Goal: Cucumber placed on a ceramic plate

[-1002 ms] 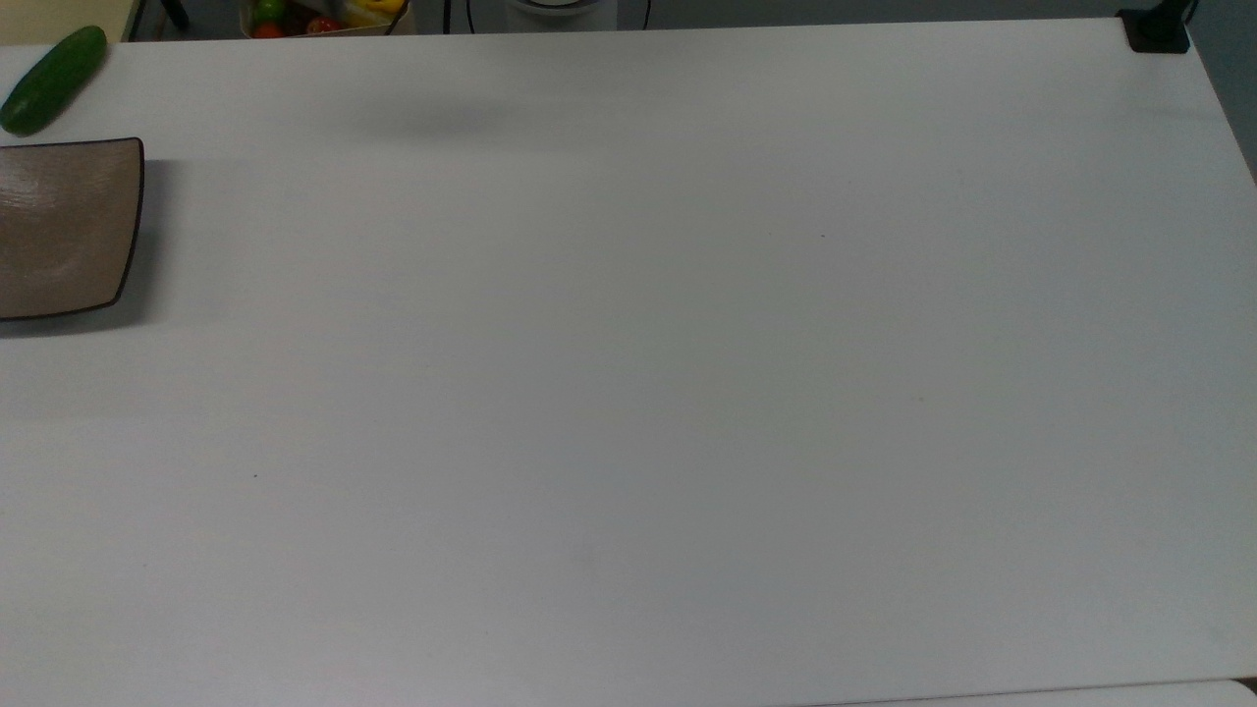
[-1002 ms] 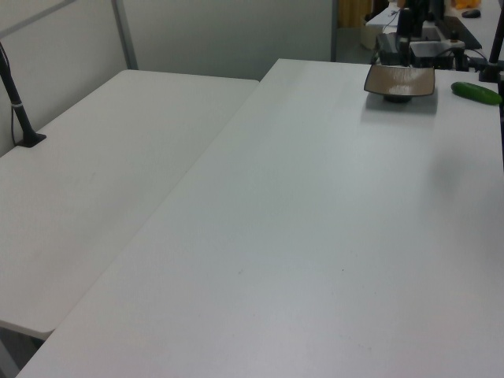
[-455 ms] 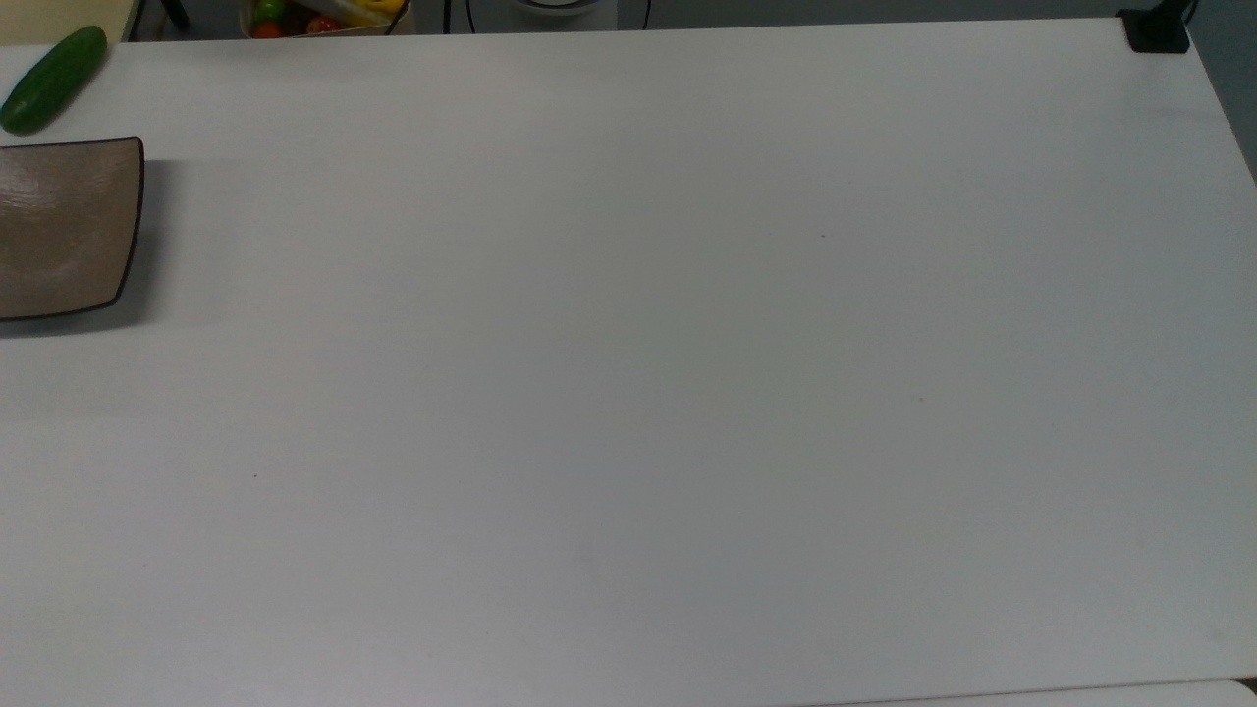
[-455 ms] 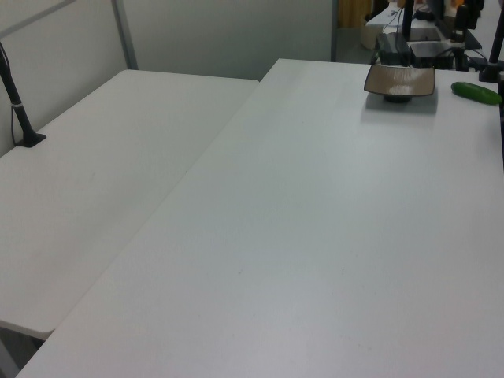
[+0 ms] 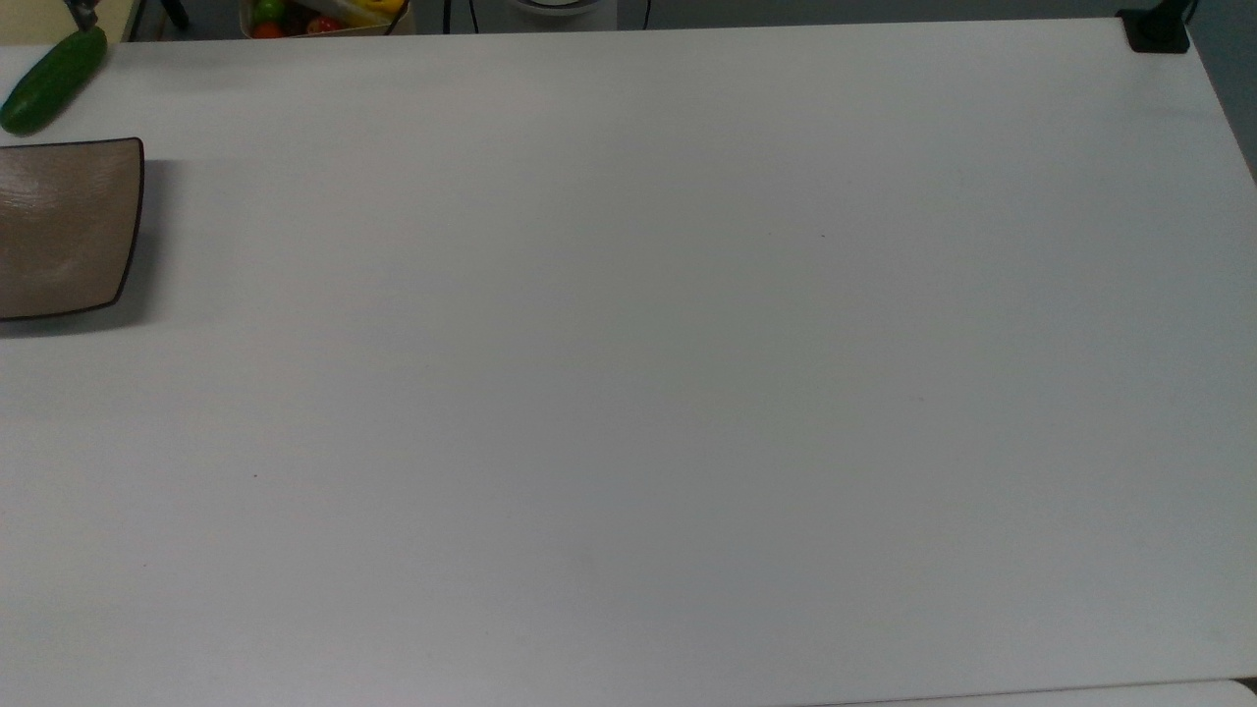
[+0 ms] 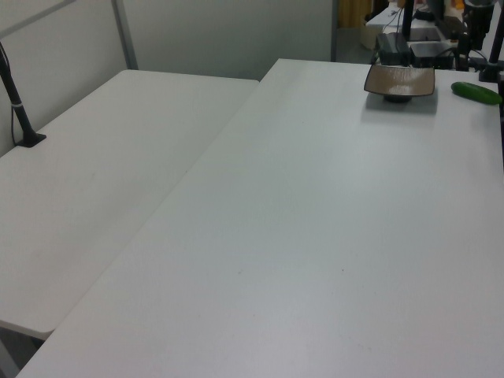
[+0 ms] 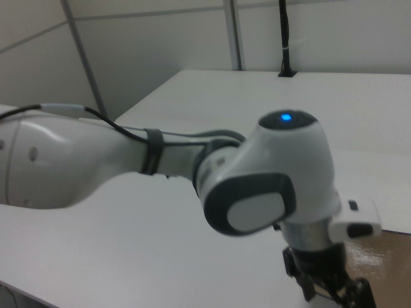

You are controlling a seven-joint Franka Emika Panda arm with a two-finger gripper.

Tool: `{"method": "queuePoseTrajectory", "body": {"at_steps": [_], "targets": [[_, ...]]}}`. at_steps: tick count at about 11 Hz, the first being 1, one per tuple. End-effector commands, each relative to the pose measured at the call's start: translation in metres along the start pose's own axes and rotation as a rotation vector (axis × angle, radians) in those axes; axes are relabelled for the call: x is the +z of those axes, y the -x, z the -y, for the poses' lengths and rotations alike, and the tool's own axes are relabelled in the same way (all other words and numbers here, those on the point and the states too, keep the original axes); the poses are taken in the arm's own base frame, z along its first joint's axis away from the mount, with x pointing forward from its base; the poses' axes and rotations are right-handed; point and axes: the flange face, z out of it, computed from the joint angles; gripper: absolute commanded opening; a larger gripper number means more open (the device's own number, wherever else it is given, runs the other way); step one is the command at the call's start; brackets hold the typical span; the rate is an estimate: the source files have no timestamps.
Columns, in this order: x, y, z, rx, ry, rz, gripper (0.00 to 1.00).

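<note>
Dark green cucumber (image 5: 51, 81) lying flat on desk (image 5: 628, 393), just beneath gripper (image 5: 83, 12), apparently lined up for pickup; ceramic plate (image 5: 59, 231) bare, just beside cucumber. Cannot tell whether gripper spread or closed.

Cucumber (image 5: 52, 81) on table (image 5: 628, 393), beside plate (image 5: 69, 228)
</note>
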Motion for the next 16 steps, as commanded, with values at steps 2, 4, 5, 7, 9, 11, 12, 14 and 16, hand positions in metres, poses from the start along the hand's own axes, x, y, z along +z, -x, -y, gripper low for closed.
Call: {"method": "queuePoseTrajectory", "body": {"at_steps": [2, 4, 5, 7, 9, 11, 12, 14, 16], "targets": [[0.063, 0.003, -0.042, 0.004, 0.065, -0.015, 1.0], [0.081, 0.005, -0.054, -0.003, 0.085, -0.03, 1.0], [0.091, 0.005, -0.055, -0.002, 0.086, -0.024, 1.0], [0.108, 0.002, -0.053, -0.012, 0.092, -0.024, 1.0], [0.121, 0.0, -0.048, -0.02, 0.085, -0.007, 1.0], [0.134, 0.002, -0.047, -0.024, 0.078, 0.014, 1.0], [0.14, 0.002, -0.047, -0.027, 0.078, 0.021, 1.0], [0.152, 0.001, -0.046, -0.034, 0.091, 0.005, 0.91], [0.152, 0.001, -0.047, -0.031, 0.092, 0.003, 0.47]]}}
